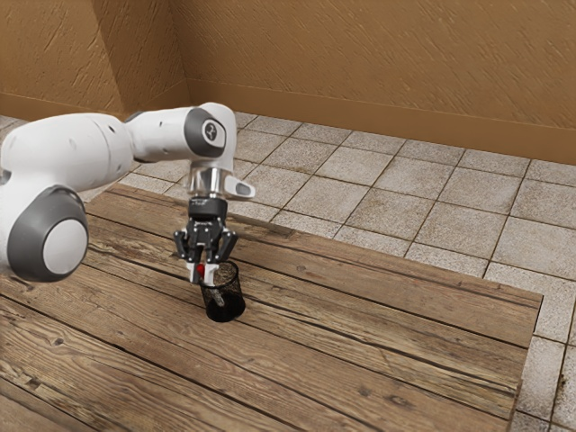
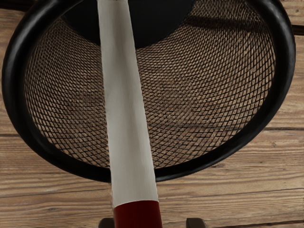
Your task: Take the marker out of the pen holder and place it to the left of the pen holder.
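Right now my claw [image 1: 202,272] is partly open at the pen holder [image 1: 226,304], pointing down at the rim on the exterior view's left side. The marker [image 2: 127,109] stands between its two fingertips [image 2: 196,223] — one is right beside it, the other has a clear gap — so I haven't got hold of anything. That marker is still to come out: its pale body slants down inside the black mesh, crosses the rim, and its red end sticks out above, up at the claw. The holder itself is upright on the wooden worktop [image 1: 387,346], in from the long edge on the tiled floor [image 1: 373,211] side and well apart from the corner at the exterior view's right. My arm [image 1: 90,151] reaches in from the exterior view's left — over the planks, bending down at the wrist above the holder.
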Robot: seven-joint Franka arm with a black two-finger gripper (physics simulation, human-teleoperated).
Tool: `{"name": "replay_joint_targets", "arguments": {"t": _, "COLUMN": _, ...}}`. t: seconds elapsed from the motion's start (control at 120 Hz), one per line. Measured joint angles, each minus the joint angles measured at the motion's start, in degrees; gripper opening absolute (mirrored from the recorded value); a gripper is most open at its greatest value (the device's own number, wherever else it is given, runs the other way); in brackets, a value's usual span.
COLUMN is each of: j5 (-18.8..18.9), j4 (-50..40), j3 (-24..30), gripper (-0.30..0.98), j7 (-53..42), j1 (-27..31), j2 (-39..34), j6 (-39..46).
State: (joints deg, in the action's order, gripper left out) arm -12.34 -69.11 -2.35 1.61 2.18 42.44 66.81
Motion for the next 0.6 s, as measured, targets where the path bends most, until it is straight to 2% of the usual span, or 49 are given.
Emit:
{"name": "replay_joint_targets", "arguments": {"t": 0.317, "j5": -0.2, "j4": 2.3, "j3": 0.0, "gripper": -0.03, "j7": -0.1, "j1": 0.2, "j2": 0.6, "j6": 0.0}}
{"name": "replay_joint_targets", "arguments": {"t": 0.6, "j5": 0.6, "j4": -1.0, "j3": 0.1, "gripper": -0.07, "j7": -0.2, "j1": 0.0, "j2": -12.8, "j6": -0.9}}
